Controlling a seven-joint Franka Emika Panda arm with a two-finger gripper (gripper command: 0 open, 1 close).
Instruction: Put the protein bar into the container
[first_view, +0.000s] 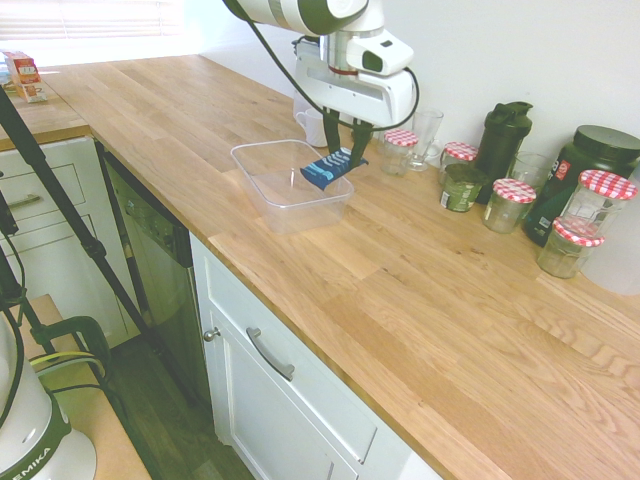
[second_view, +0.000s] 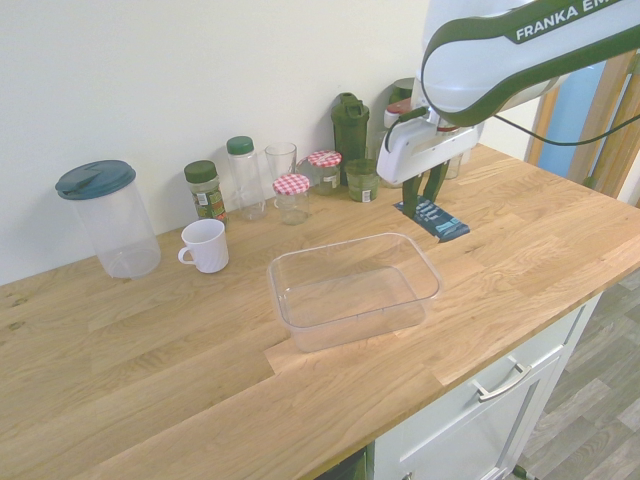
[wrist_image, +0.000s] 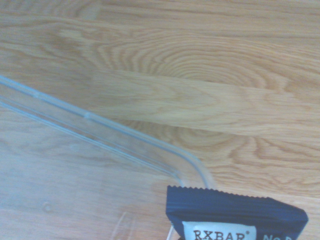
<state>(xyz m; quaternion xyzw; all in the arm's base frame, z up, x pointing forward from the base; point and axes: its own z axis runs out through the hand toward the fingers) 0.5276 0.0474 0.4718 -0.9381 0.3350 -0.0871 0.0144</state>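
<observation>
So the gripper (first_view: 346, 152) is pointing straight down, fingers pinched tight on the protein bar (first_view: 330, 168). The bar's up in the air, hanging level from the fingertips, dark blue wrapper sticking out sideways from them. Right below the hand is the far rim of the clear container (first_view: 262, 161), so the bar's sitting over the edge of the tub rather than the middle. Wrist view shows the RXBAR print and that rim's rounded corner. Jars with red-checked lids (first_view: 514, 191) stand on the wooden counter (first_view: 430, 300), off behind the hand by the wall.
</observation>
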